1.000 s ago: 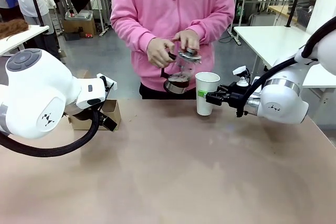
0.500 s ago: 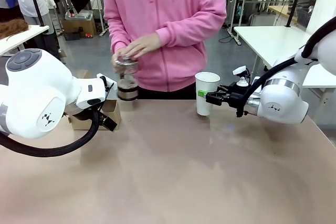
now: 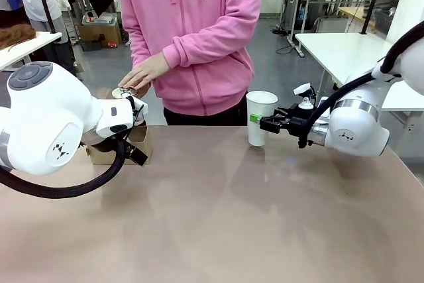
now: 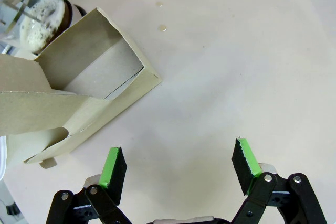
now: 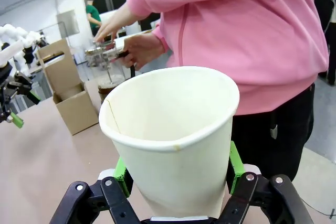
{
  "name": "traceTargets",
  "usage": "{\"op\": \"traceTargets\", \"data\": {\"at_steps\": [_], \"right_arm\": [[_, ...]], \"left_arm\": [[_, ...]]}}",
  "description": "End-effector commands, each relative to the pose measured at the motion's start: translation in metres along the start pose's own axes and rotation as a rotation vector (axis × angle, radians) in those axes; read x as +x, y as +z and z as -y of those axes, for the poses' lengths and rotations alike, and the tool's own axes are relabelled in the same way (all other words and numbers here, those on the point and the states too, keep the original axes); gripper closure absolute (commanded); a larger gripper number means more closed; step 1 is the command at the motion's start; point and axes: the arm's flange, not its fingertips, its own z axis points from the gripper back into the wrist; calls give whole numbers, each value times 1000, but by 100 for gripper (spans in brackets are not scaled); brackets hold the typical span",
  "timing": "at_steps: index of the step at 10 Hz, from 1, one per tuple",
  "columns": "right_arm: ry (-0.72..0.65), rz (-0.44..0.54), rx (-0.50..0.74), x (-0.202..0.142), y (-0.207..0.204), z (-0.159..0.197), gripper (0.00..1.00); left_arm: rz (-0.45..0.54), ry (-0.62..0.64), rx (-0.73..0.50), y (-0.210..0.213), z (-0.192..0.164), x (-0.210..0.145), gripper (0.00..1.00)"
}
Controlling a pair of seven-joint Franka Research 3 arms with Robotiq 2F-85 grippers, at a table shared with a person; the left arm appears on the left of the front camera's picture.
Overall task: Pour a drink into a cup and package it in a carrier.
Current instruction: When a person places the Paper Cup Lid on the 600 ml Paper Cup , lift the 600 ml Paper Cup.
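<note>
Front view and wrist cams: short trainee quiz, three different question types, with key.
1. True or false: the right gripper is closed on the cup.
2. The left gripper is: A open above the table; B shut on a lid; C shut on a spoon.
3. Fill in: the person's hand rests on the ___ next to the carrier.
Key: 1 true; 2 A; 3 jug.

Beige tabletop with two small droplets; pink hoodie at far side; white table beyond.
</note>
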Motion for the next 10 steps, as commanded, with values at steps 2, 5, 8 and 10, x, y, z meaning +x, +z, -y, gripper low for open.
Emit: {"op": "traceTargets", "data": {"at_steps": [2, 5, 8, 10], "right_arm": [[-6, 9, -14, 2, -2, -2, 20], [-6, 9, -14, 2, -2, -2, 20], [-6, 9, -14, 2, -2, -2, 20], [-6, 9, -14, 2, -2, -2, 20]], "left_arm": [[1, 0, -2, 0, 0, 0, 0], [1, 0, -2, 0, 0, 0, 0], [1, 0, -2, 0, 0, 0, 0], [1, 0, -2, 0, 0, 0, 0]]}}
